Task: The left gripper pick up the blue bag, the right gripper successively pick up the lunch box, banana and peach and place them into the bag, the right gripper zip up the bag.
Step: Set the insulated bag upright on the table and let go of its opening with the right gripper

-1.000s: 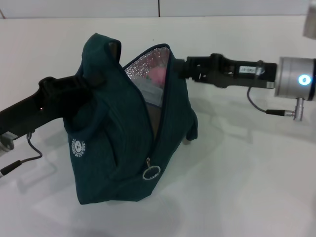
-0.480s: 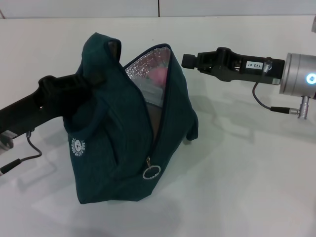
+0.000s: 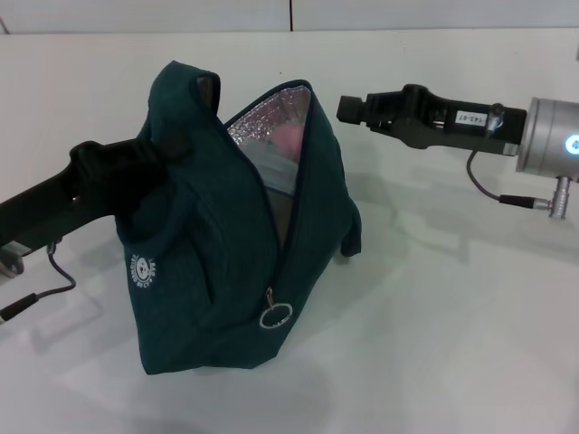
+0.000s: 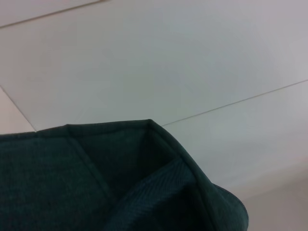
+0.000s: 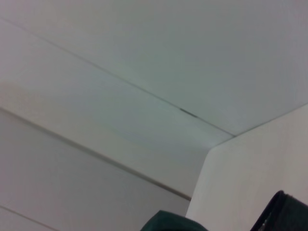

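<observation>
Left gripper (image 3: 149, 167) clamped on upper edge of bag (image 3: 226, 253), holding it upright on table (image 3: 452, 316). Right gripper (image 3: 348, 108) just beside bag's open mouth, apart from fabric, nothing visible in it; jaw state cannot tell. Peach (image 3: 288, 137) inside bag against foil lining, level with right gripper. Zipper ring (image 3: 275, 316) hangs low, bag unzipped.

Black bolted right tool (image 3: 348, 108), white-labelled, silver wrist with seemingly blue-lit ring, thin cable.
</observation>
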`<state>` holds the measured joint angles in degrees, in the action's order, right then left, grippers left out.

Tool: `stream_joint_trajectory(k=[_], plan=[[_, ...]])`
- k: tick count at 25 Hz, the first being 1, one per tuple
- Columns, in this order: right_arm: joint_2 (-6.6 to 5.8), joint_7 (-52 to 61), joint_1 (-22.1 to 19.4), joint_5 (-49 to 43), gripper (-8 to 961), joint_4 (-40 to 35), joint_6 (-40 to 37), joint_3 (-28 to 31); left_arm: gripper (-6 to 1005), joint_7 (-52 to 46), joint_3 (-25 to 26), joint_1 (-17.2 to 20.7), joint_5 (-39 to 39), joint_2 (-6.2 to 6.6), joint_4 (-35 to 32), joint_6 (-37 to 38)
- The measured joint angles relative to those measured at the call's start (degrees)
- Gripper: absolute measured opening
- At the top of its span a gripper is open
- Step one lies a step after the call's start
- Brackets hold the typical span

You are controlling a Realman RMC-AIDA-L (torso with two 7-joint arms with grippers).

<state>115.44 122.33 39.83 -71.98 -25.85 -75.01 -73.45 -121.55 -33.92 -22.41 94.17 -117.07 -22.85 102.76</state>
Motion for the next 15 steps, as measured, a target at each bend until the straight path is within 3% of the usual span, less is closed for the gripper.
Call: stream_joint_trajectory(k=[7,15], plan=[[-0.03,0.38,-0.93,0.15,125,0.15,-1.63,0.41,36,0.06,-0.07,-0.20,0.59,-0.07,0.00,0.02],[0.05,2.12,0.27,0.22,404,2.68,-0.98,0.25,36,-0.06,-0.09,-0.26,0.78,-0.23,0.00,0.07]])
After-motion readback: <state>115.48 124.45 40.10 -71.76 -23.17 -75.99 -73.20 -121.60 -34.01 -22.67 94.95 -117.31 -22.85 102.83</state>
